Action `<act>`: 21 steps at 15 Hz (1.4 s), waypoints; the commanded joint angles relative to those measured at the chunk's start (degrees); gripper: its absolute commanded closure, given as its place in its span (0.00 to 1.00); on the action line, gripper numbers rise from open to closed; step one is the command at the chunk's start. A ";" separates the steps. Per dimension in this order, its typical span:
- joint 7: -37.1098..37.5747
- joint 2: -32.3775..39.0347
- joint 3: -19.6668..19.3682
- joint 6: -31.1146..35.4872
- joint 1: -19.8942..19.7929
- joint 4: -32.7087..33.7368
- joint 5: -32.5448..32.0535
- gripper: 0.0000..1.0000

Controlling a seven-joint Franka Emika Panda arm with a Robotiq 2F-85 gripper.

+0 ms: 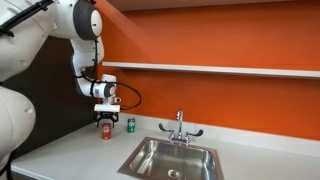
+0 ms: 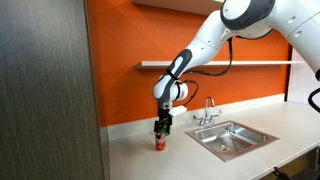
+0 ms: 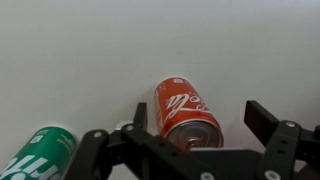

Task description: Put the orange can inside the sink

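Observation:
The orange can (image 3: 185,108) stands upright on the white counter, left of the sink (image 1: 152,157), and shows in both exterior views (image 1: 106,131) (image 2: 159,143). My gripper (image 3: 200,118) is open and points straight down right above the can, one finger on each side of its top. The left finger is close to the can and the right finger stands apart from it. The gripper also shows in both exterior views (image 1: 105,119) (image 2: 161,125). The sink (image 2: 203,139) is a steel basin set in the counter.
A green can (image 1: 130,124) (image 3: 35,155) stands close beside the orange can, between it and the sink. A chrome faucet (image 1: 180,127) (image 2: 208,109) rises behind the basin. An orange wall with a shelf (image 1: 210,69) runs behind the counter.

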 commanded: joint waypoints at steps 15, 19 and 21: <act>1.41 3.81 0.85 -1.40 0.50 5.38 -2.28 0.00; 1.61 4.24 0.62 -1.36 0.67 5.77 -2.73 0.00; 1.02 4.08 0.71 -1.58 0.11 5.83 -2.77 0.00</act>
